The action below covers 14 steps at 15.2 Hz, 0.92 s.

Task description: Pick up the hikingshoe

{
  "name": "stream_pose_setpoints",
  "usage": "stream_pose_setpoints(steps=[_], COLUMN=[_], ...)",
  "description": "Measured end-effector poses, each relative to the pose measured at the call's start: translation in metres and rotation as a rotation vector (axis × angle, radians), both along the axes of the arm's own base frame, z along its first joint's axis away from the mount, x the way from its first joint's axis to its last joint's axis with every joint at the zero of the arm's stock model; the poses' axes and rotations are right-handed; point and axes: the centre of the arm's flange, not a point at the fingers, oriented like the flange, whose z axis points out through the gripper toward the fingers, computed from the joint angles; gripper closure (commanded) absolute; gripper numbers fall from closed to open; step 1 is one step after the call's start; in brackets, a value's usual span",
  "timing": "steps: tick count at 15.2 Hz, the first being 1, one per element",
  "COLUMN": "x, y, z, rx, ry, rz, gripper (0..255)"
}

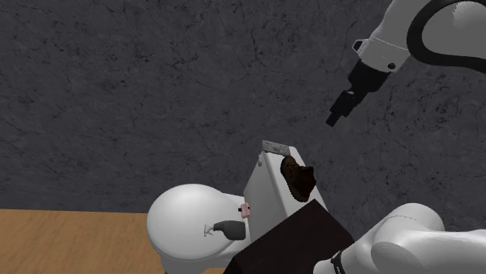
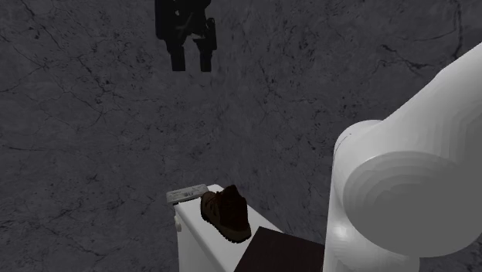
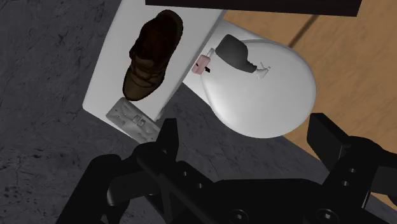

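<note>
1. One gripper (image 1: pixel 340 105) hangs in the air in front of the dark stone wall (image 1: pixel 117 93), well above everything else.
2. Its two black fingers (image 2: pixel 179 58) stand apart with nothing between them. The wrist view shows the same gap.
3. One brown hiking shoe (image 1: pixel 298 177) lies on the flat top of a white toilet tank (image 1: pixel 265 194). It is well below the gripper and not touched by it.
4. In the second exterior view the shoe (image 2: pixel 225 212) sits near the tank's end beside the dark stand (image 2: pixel 278 251).
5. One small grey flat item (image 3: pixel 132 119) lies on the same tank top, just past the shoe's (image 3: pixel 151 57) far end. Whether the two touch I cannot tell.
6. One rounded white toilet lid (image 1: pixel 183 218) adjoins the tank.
7. One grey object (image 3: pixel 235 52) with a pale tip rests on that lid, near the tank.
8. One small pink item (image 3: pixel 202 65) sits where the lid meets the tank, just beside the grey object.
9. A wooden floor (image 1: pixel 70 241) shows beside the toilet.
</note>
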Motion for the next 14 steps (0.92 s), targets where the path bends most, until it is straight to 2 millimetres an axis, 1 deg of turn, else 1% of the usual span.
stream_pose_setpoints(steps=[1,4,6,9,11,13,14], x=[0.000,0.002,0.002,0.002,0.005,0.004,0.007], y=[0.000,-0.014,-0.031,-0.050,-0.068,-0.084,-0.093], z=[0.000,-0.022,-0.041,-0.077,-0.098,-0.119,-0.129], rx=[0.000,-0.003,-0.006,-0.010,-0.013,-0.016,-0.017], ry=[0.000,0.000,-0.002,-0.003,-0.004,-0.005,-0.005], rz=[0.000,0.009,0.017,0.031,0.040,0.049,0.054], gripper=[0,0,0,0,0,0,0])
